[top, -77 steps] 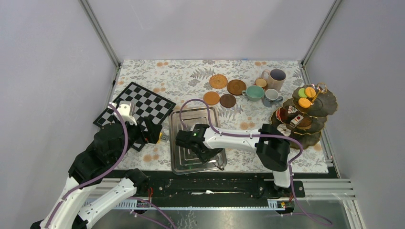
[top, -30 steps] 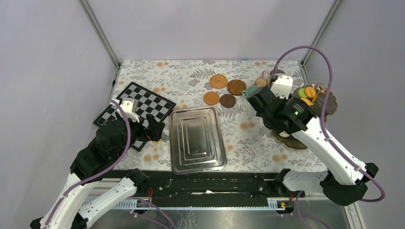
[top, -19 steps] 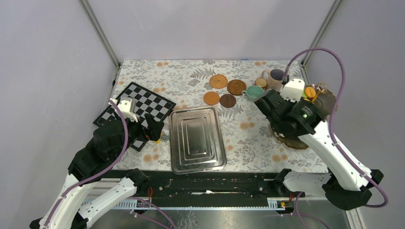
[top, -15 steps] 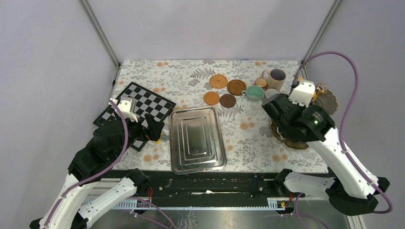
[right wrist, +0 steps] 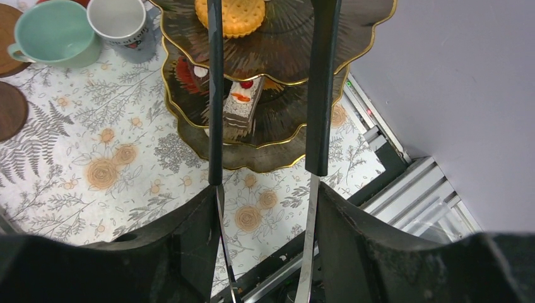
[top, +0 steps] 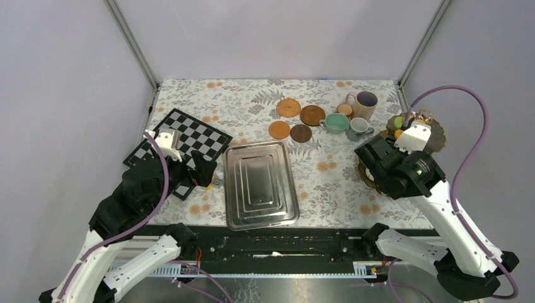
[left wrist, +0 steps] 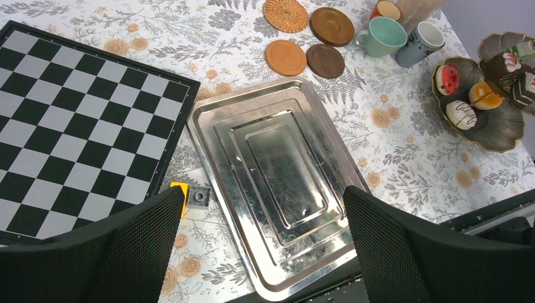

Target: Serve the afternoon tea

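Above the three-tier stand [right wrist: 265, 154], the empty right gripper [right wrist: 268, 25] hangs half open; the cake slice [right wrist: 238, 110] looks light and stiff, best pinched across its sides.

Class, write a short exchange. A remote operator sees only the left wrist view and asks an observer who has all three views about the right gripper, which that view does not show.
Operator: My view ends at the edge of the stand. Where is the right gripper?
Observer: The right gripper hangs directly over the three-tier stand, pointing down at its tiers.
Operator: Is it carrying a pastry?
Observer: No. Its jaws stand apart with nothing between them.
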Robot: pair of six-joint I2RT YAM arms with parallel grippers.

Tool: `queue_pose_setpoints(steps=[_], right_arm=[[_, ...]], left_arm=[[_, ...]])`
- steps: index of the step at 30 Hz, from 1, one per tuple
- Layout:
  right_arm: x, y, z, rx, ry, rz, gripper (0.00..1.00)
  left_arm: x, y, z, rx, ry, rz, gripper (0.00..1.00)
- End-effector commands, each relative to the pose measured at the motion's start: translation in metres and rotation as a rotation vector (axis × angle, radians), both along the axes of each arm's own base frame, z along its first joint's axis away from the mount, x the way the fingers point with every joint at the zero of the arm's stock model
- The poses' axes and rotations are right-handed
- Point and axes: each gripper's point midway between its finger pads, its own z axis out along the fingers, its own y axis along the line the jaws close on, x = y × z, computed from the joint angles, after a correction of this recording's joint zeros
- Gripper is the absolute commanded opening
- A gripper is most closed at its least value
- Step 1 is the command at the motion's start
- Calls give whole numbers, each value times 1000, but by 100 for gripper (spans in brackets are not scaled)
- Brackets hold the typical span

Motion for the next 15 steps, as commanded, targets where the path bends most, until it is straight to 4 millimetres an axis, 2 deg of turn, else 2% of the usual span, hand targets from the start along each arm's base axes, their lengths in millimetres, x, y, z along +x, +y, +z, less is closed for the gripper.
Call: queue_pose_setpoints(steps=[1, 6, 15], right_arm=[[1, -13, 3, -19, -69, -83, 58], [3, -14, -5, -36, -50, -103, 59], [-10, -19, -10, 21, -76, -107, 61]], left_arm=[[1, -1, 21, -12, -51, -14, 99], [1, -4, 19, -18, -41, -21, 99], [-1, -1, 19, -18, -42, -13, 99]])
